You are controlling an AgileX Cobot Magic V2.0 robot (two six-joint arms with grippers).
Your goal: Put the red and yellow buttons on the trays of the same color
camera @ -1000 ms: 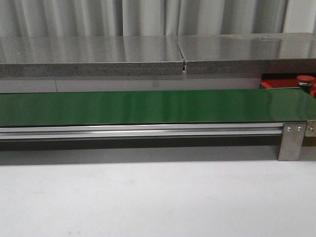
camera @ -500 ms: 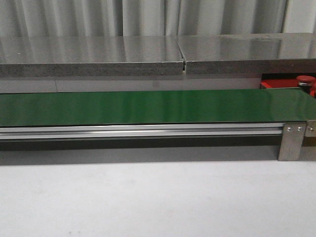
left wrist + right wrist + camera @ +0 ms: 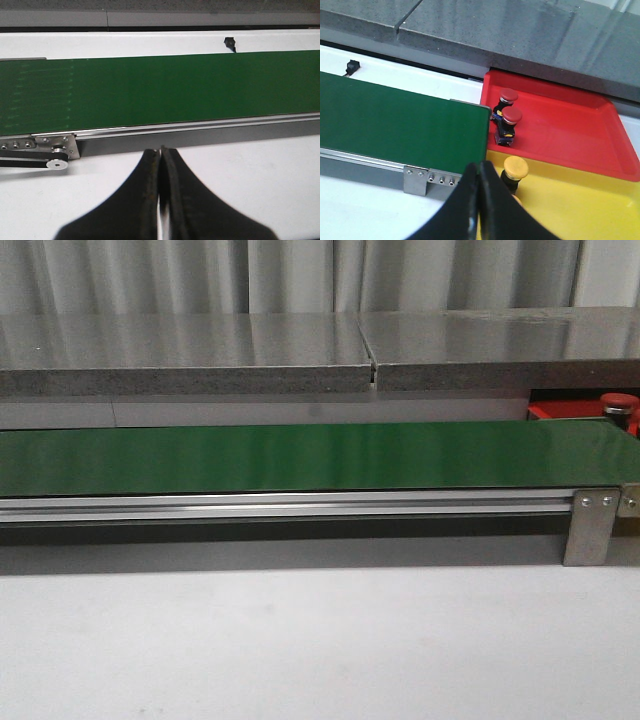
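In the right wrist view, two red buttons point(image 3: 508, 95) point(image 3: 511, 116) stand upright in the red tray point(image 3: 560, 125), near its corner by the belt's end. A yellow button point(image 3: 515, 167) stands in the yellow tray point(image 3: 570, 205). My right gripper point(image 3: 479, 167) is shut on nothing, over the table just short of the yellow tray and beside the yellow button. My left gripper point(image 3: 161, 150) is also shut and empty, over the white table in front of the belt. The front view shows only a strip of the red tray point(image 3: 545, 410), one red button point(image 3: 619, 400) and no gripper.
The long green belt point(image 3: 300, 455) runs across the table on an aluminium rail point(image 3: 290, 505) with nothing on it. A grey stone ledge point(image 3: 300, 350) stands behind it. A small black sensor point(image 3: 229, 43) sits on the belt's far side.
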